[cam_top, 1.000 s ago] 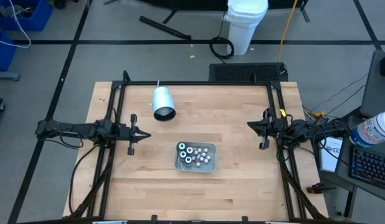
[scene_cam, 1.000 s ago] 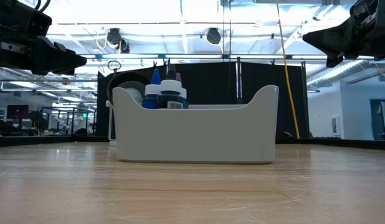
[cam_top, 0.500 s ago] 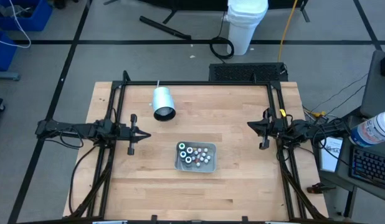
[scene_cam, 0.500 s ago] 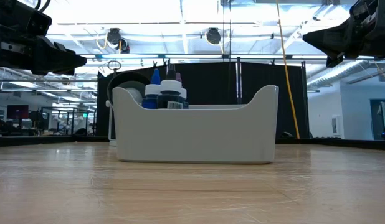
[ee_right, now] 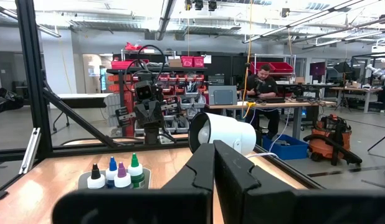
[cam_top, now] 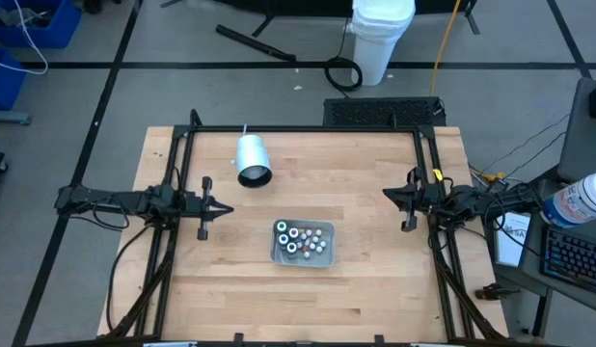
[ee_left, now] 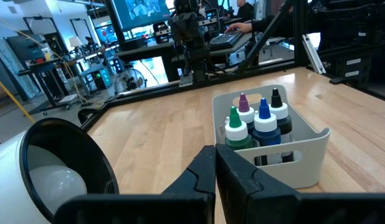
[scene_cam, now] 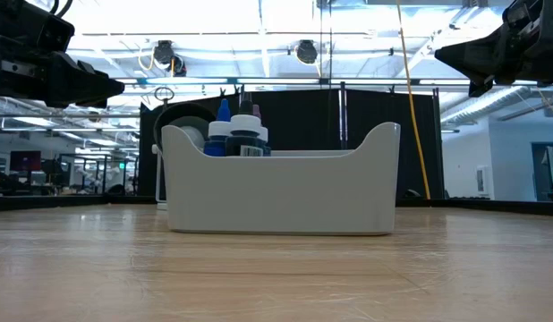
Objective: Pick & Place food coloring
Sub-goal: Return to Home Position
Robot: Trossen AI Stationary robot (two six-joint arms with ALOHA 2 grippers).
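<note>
So the small dark food coloring bottles with green, blue, purple and black tops are all standing upright inside the light grey rectangular plastic bin, a bit below centre of the high view on the pale wooden butcher-block table. From table level the bin fills the middle of the frame, and only the bottle tops poke above its rim on the left side

The big white lamp head lies on its side up and to the left of the bin, well apart from it, open end facing down the frame

The left gripper sits at the left-middle of the high view, off to the left of the bin and not touching anything. Its wrist view shows its fingers pressed together with nothing between them. The right gripper is over at the right-middle, same deal: fingers closed up tight, holding nothing, well clear of the bin
</note>
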